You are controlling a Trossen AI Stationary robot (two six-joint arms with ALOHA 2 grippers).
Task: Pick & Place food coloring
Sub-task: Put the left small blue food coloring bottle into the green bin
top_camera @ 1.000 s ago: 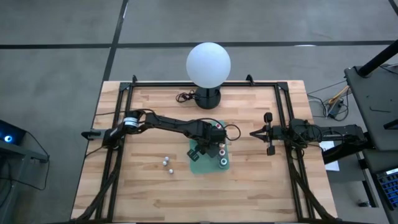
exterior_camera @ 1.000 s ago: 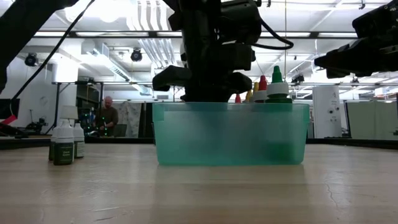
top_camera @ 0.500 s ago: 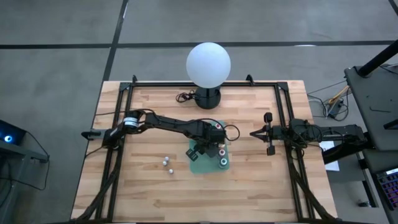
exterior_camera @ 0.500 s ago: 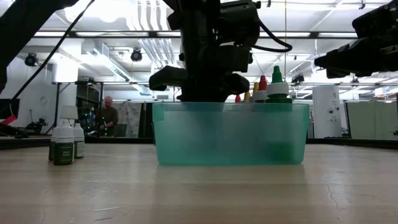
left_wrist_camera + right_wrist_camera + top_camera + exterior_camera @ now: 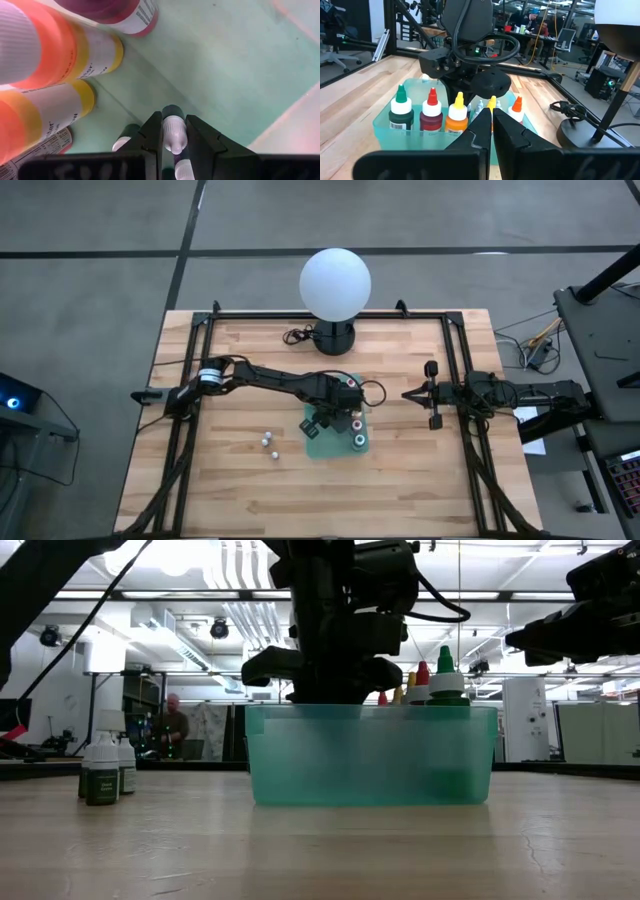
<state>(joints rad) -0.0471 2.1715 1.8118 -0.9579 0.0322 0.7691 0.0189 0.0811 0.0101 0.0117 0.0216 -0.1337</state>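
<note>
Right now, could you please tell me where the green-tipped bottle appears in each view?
High view: green-tipped bottle in the bin's lower right corner.
Low view: bottle above the bin's rim, right end.
Left wrist view: not in it.
Right wrist view: bottle leftmost of the row.
Shared landmark: teal bin.

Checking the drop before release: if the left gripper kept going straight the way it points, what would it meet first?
The left gripper, shut on a small white-capped bottle, points down into the translucent teal bin. It would most likely meet the bin's bare floor first, though depth is hard to judge; the larger coloured bottles stand aside.
</note>
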